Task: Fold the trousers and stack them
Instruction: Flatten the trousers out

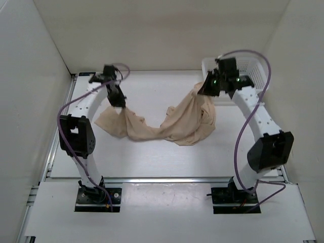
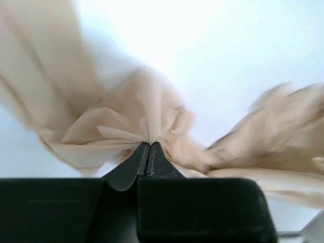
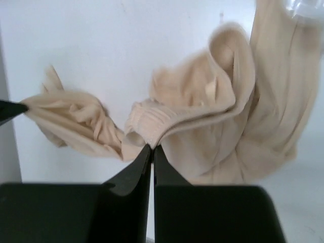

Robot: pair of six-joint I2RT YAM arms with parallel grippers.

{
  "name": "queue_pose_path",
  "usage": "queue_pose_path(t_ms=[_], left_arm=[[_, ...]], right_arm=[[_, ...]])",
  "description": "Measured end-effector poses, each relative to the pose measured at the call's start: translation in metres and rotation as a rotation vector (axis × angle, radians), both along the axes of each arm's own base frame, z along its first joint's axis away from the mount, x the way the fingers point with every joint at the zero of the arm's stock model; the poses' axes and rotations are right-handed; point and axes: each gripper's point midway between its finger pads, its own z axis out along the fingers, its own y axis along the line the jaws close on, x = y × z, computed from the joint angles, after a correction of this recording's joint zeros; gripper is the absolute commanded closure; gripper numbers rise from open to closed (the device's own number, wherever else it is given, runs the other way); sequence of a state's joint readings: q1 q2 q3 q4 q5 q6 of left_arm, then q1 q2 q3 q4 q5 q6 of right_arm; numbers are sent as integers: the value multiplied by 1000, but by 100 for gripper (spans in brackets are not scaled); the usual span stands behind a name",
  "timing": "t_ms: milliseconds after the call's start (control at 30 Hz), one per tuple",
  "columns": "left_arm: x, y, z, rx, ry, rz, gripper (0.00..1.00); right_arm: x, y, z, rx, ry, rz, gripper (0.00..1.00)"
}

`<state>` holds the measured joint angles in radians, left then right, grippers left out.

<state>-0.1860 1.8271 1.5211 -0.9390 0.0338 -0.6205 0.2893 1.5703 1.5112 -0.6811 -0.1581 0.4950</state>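
Observation:
The beige trousers [image 1: 172,126] hang between my two grippers and sag down onto the white table in the middle. My left gripper [image 1: 119,105] is shut on one end of the trousers; in the left wrist view its tips [image 2: 150,144] pinch a gathered fold of the cloth [image 2: 126,126]. My right gripper [image 1: 203,87] is shut on the other end, held higher; in the right wrist view its tips [image 3: 152,147] pinch the ribbed waistband [image 3: 152,121], and the rest of the cloth drapes below.
A white mesh basket [image 1: 253,71] stands at the back right corner, just behind my right arm. White walls enclose the table on the left, back and right. A metal rail [image 1: 167,179] runs across the near edge.

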Motion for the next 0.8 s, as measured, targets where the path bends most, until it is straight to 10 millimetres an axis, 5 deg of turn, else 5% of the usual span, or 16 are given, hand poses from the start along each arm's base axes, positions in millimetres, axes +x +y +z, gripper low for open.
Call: queue_pose_path(t_ms=[100,167,267,367,400,467,567,667,700,800], left_arm=[[63,13,96,-24,-242,27,90],[83,23,158,-37,-395,44,90],[78,44,230,-41,-559,69,90],[50,58,260,-34,-616,86,90],[39,59,260,-32,-616,85,90],[12,58,245,-31,-592,74,72],[-33,57,184,-26,-467,57,0],[-74,57,100,-22,-244,68,0],[-83,58,73,-16,-162,71,6],[-88,59,40,-4,-47,78,40]], right_arm=[[52,-15,65,21,-153,-46,99],[60,-29,96,28,-222,-76,99],[54,-59,138,35,-312,-143,99],[28,-88,157,17,-360,-221,99],[15,-95,155,6,-364,-246,99],[-15,-105,141,-17,-344,-286,99],[-65,-122,97,-63,-283,-364,99],[-111,-140,31,-120,-169,-454,99],[-127,-145,4,-134,-116,-485,99],[-161,-150,-52,-164,24,-526,99]])
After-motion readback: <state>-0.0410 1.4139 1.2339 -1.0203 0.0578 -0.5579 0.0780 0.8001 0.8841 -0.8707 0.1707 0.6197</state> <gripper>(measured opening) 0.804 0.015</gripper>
